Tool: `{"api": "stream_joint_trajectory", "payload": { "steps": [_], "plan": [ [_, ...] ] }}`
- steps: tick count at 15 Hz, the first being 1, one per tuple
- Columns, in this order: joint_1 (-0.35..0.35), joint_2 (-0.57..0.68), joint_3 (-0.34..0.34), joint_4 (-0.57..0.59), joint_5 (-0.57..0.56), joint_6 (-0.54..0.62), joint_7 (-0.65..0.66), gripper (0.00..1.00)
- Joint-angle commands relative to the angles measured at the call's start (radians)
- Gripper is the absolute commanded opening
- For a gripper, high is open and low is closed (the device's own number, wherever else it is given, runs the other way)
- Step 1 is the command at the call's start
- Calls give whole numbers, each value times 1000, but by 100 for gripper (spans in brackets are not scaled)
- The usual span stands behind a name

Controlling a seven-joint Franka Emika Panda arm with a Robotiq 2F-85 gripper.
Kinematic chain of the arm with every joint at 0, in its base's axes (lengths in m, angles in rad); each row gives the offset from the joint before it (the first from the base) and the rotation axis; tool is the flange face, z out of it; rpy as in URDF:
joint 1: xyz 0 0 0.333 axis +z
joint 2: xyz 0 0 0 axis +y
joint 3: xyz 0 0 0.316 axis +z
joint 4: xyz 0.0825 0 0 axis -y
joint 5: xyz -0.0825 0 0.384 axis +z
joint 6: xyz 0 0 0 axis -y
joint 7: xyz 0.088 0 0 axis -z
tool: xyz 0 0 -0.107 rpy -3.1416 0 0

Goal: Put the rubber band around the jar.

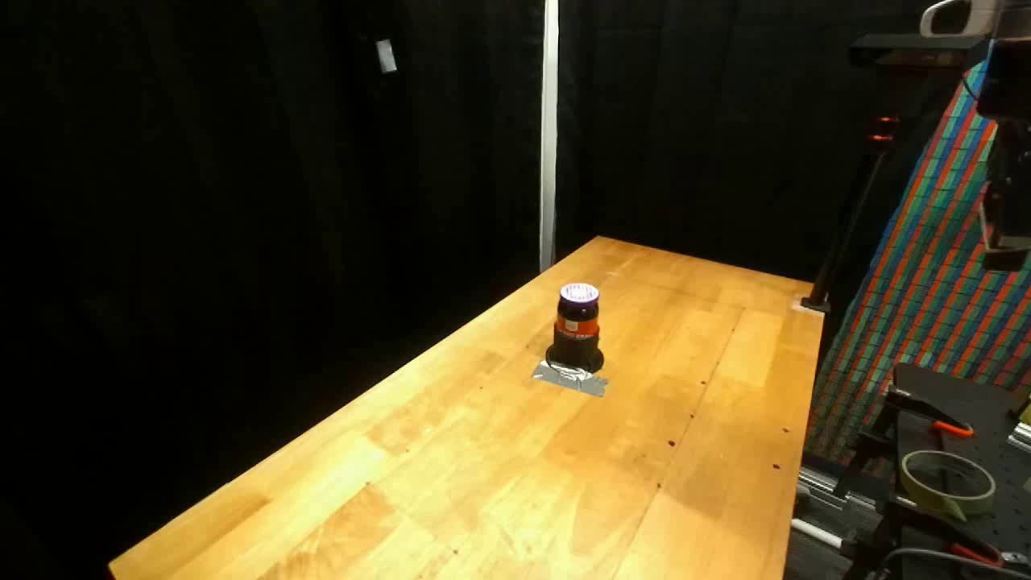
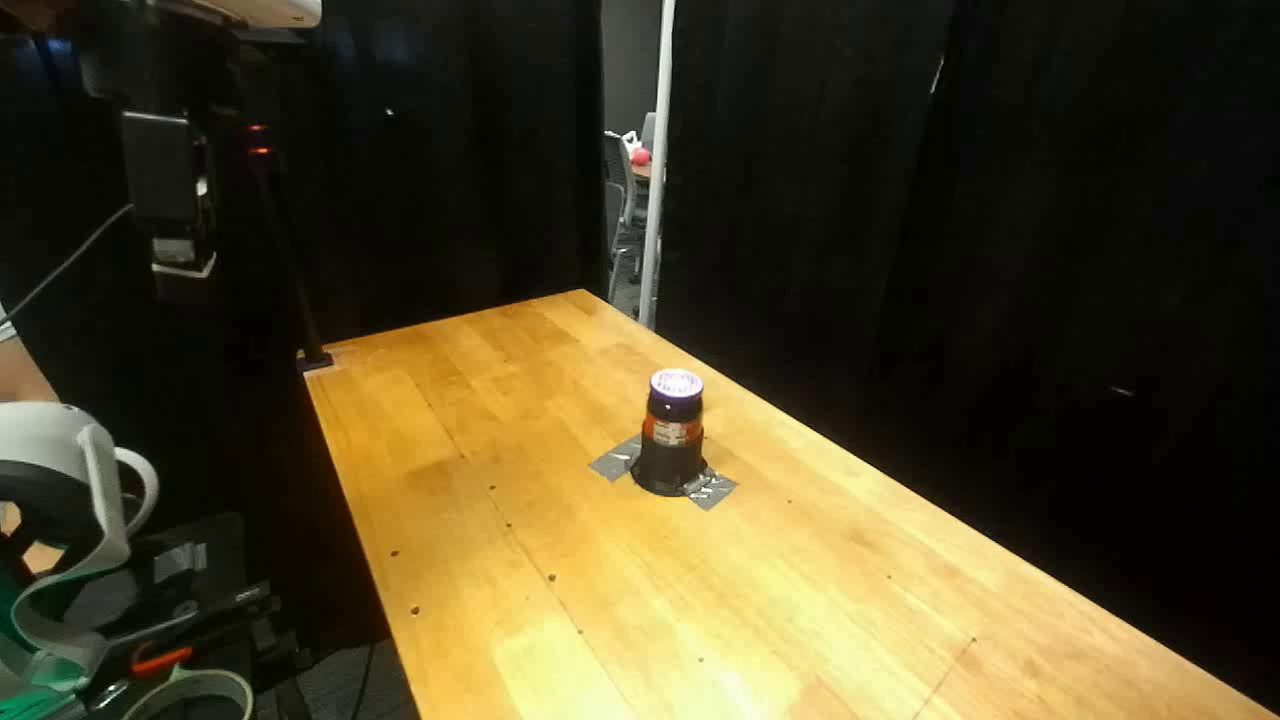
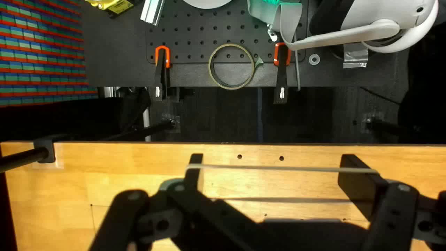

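Spread wide apart, the fingers (image 3: 360,184) are standing left and right in the lower half of the wrist view, and a pale band (image 3: 271,168) is stretching straight across the gap, bending around both. Beyond them, the desk (image 3: 122,162) is running along the bottom of the frame, while a tape roll (image 3: 230,87) is lying at the upper centre. In both exterior views, the jar (image 1: 577,324) is standing upright near the middle of the frame, showing orange across its dark body, and a black holder (image 2: 668,466) is hiding its foot. Grey tape (image 2: 714,491) is sticking to the desk at the holder's edge. In an exterior view, the arm (image 2: 268,12) is hanging at the upper left, well apart from the jar.
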Motion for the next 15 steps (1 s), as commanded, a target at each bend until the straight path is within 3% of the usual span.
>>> {"api": "stream_joint_trajectory", "payload": {
  "steps": [1,5,7,13,15],
  "plan": [
    [10,2,-8,3,-5,-1,6,100],
    [9,14,0,15,-6,10,10,100],
    [-1,126,15,85,-6,65,9,100],
    [-60,469,45,274,-46,401,15,100],
    [-48,593,19,345,-97,496,49,100]
  ]
}}
